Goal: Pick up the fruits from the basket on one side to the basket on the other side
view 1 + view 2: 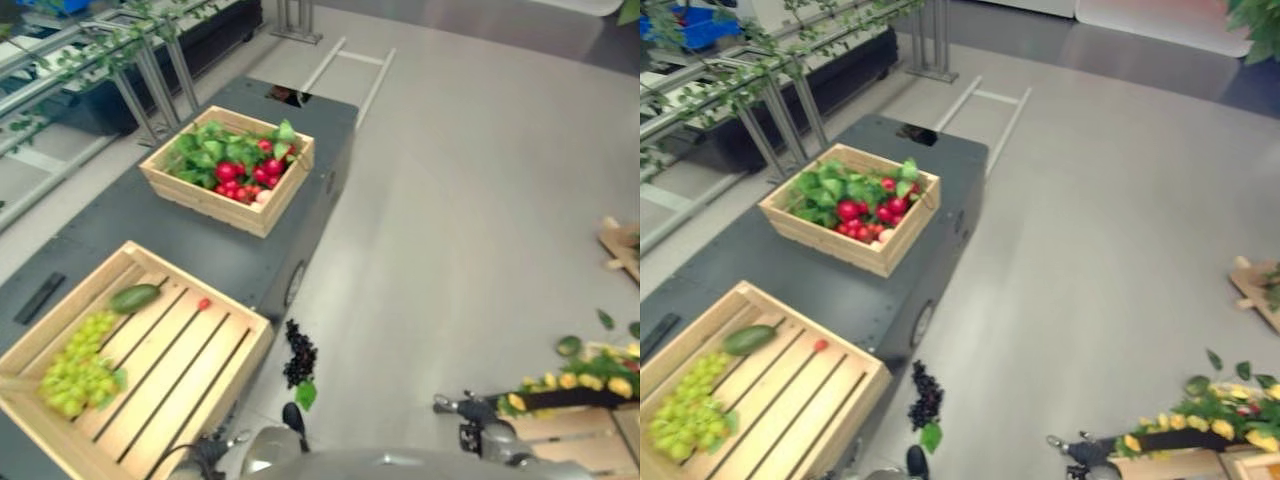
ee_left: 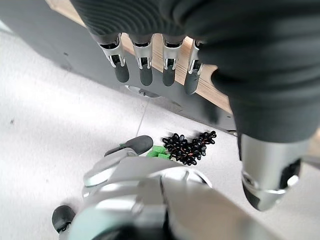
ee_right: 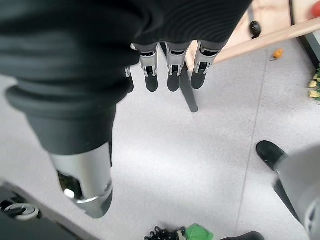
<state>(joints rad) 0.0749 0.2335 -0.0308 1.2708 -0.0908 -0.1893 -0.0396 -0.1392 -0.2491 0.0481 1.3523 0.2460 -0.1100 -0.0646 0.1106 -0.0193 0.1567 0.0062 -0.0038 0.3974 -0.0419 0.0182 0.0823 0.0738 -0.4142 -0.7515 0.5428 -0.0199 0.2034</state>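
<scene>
Both hands hang open and empty: the left hand (image 2: 150,65) by the dark cart, the right hand (image 3: 170,70) over bare floor. A dark bunch of black grapes (image 1: 298,355) lies fallen beside the near slatted wooden crate (image 1: 215,385). It looks soft and loose; lifting by the stem seems safest.

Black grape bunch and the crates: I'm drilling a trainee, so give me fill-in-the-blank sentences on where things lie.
The black grape bunch lies on the grey ____.
The near slatted wooden crate holds a green grape bunch, a green avocado and a small ____ fruit.
The far wooden crate holds red fruits among green ____.
Missing words: floor; red; leaves
</scene>
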